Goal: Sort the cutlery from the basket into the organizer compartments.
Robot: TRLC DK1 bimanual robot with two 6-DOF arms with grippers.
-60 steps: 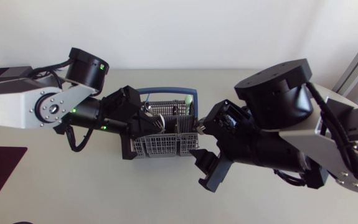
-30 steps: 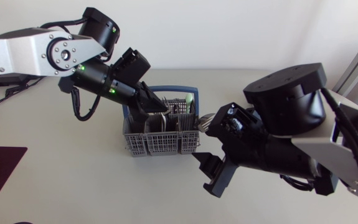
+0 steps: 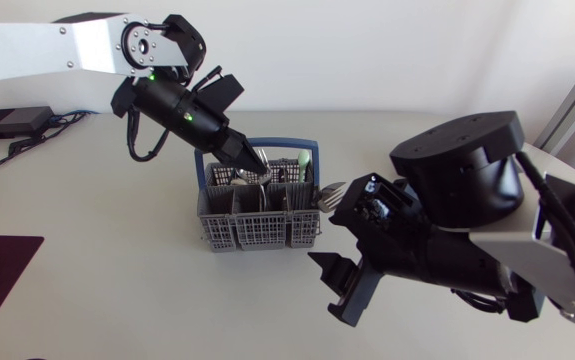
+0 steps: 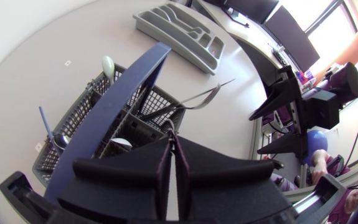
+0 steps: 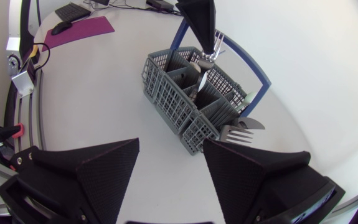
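Right, the left gripper (image 3: 251, 160) points nose-down over the cutlery basket (image 3: 257, 235), beside its blue handle (image 4: 119, 102). Its fingers are pinched nearly together on a thin metal handle (image 5: 216, 45). That reads as a lift-out grab, though I can't tell which utensil it is. Beside the basket the right gripper (image 5: 170, 144) hangs with jaws wide and nothing in them, probably parked clear or set for a handover. A fork (image 5: 236, 132) pokes out of the basket's end on that side. The organizer (image 4: 179, 28) lies well beyond the basket and shows only in the left wrist view.
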